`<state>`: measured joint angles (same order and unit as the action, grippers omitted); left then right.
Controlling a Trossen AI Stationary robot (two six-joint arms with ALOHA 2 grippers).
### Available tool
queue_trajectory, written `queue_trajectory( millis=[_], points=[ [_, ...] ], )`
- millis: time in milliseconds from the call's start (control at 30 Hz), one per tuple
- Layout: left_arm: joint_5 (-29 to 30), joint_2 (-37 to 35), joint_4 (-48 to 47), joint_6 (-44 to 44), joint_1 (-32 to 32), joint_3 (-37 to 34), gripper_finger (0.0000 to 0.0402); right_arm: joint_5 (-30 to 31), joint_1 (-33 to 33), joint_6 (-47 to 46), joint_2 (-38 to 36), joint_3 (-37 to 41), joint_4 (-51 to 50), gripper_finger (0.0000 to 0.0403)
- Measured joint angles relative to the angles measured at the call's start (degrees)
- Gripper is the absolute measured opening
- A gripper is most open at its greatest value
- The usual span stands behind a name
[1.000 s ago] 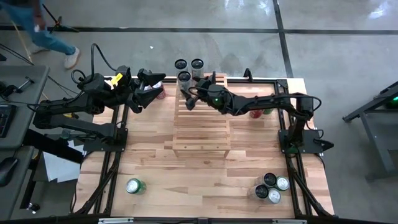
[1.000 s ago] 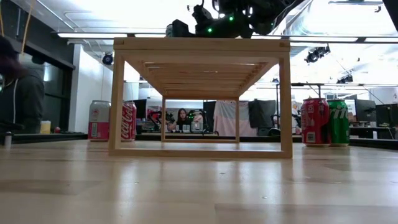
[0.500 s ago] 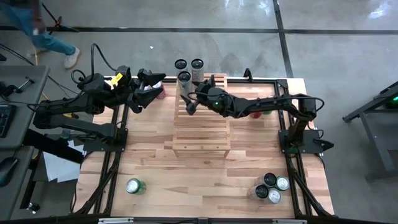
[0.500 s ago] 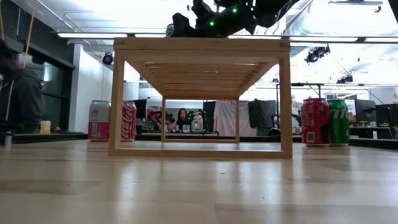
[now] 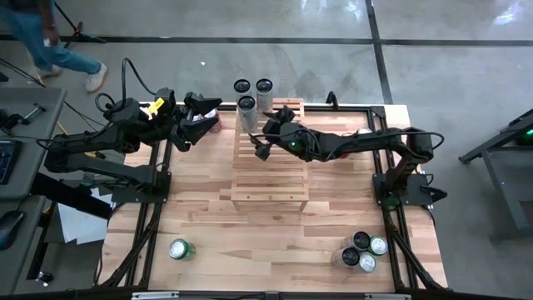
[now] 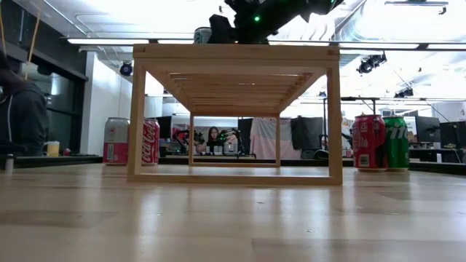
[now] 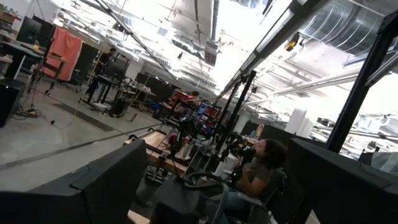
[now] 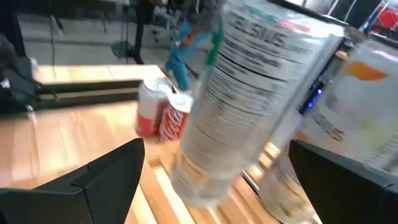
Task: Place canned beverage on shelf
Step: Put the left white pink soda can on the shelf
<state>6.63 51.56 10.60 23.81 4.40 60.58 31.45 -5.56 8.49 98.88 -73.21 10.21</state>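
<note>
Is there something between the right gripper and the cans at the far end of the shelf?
Nothing visible. The right gripper, open, hovers over the shelf near its far end, and its wrist view shows the nearest tall can straight ahead between the fingers, with no object in front of it. The left gripper waits off to the side.

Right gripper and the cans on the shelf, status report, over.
Right gripper open above shelf, holding nothing. Three tall cans upright at shelf's far end, nearest one just ahead of its fingers. Left gripper open, waiting far-left. Nothing in the way.
</note>
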Motion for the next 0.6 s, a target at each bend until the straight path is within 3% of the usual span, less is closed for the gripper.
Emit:
queue_trajectory(
  millis=[133, 433, 600],
  points=[
    [0.0, -0.01, 0.0, 0.0, 0.0, -0.02, 0.0381, -0.02, 0.0, -1.45, -2.76, 0.0, -4.63, 0.0385],
    [0.0, -0.01, -0.01, -0.04, 0.0, 0.0, 0.0381, -0.51, -0.15, -15.2, -8.48, 0.0, -13.61, 0.0385],
    [0.24, 0.0, 0.01, -0.5, 0.0, 0.0, 0.0381, -7.19, -0.19, -15.74, -8.52, 0.0, -13.69, 0.0385]
  ],
)
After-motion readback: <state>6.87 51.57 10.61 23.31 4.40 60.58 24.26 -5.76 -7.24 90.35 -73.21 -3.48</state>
